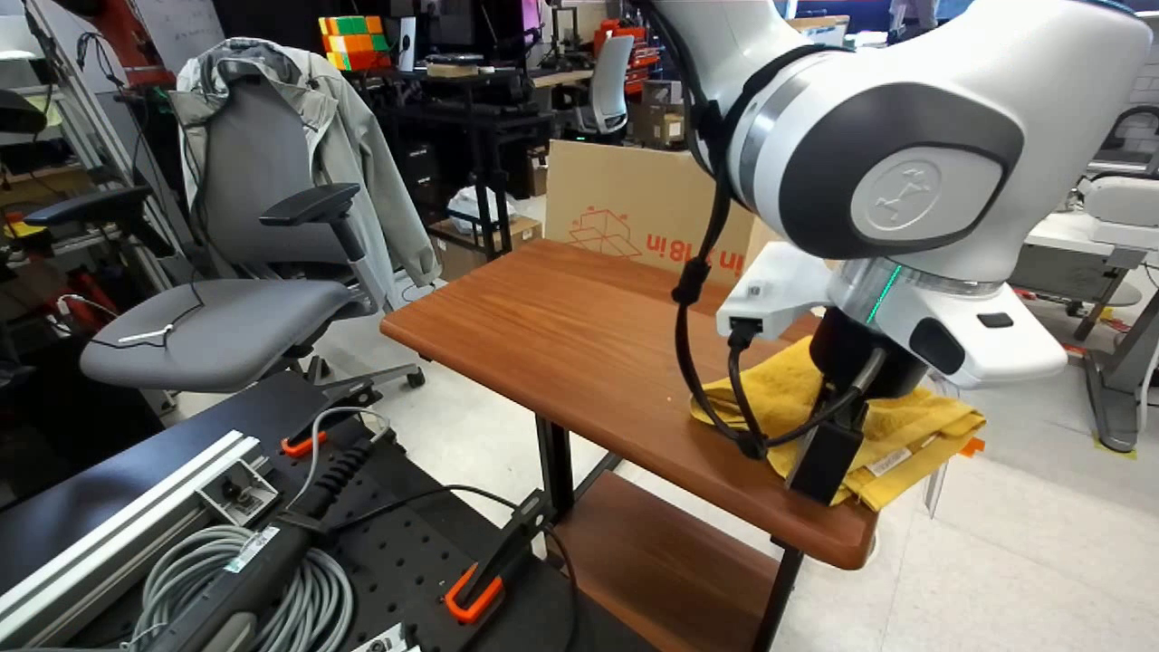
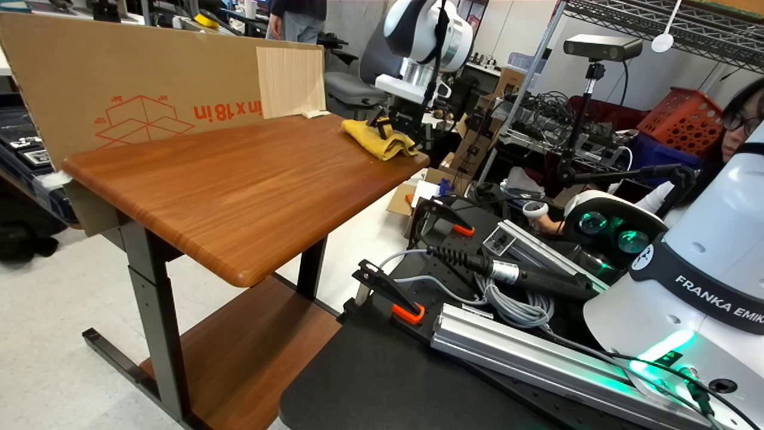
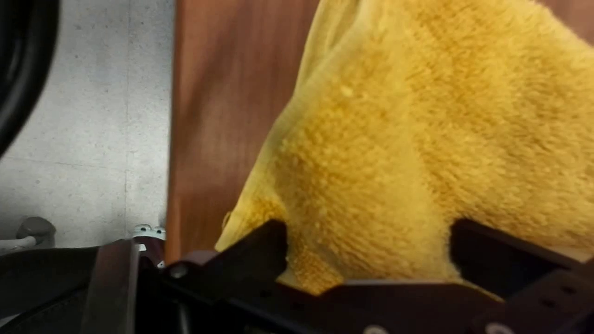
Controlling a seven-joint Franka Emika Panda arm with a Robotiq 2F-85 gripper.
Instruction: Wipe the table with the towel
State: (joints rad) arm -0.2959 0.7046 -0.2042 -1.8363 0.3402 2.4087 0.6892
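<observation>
A yellow towel (image 1: 905,448) lies folded and rumpled at one end of the brown wooden table (image 1: 552,335), close to the edge. In an exterior view it sits at the far right corner (image 2: 379,142) of the table (image 2: 239,179). In the wrist view the towel (image 3: 394,130) fills most of the picture, with its fabric showing between the fingers. My gripper (image 3: 368,227) is low over the towel, pointing down, with its two black fingers wide apart and their tips against or just above the cloth. The gripper also shows over the towel in an exterior view (image 2: 401,130).
A large cardboard sheet (image 1: 625,204) stands along the table's back edge, with a light wood panel (image 2: 291,83) against it. A black bench (image 1: 426,552) with clamps, a cable coil and an aluminium rail is close by. A grey chair (image 1: 217,335) stands beside the table.
</observation>
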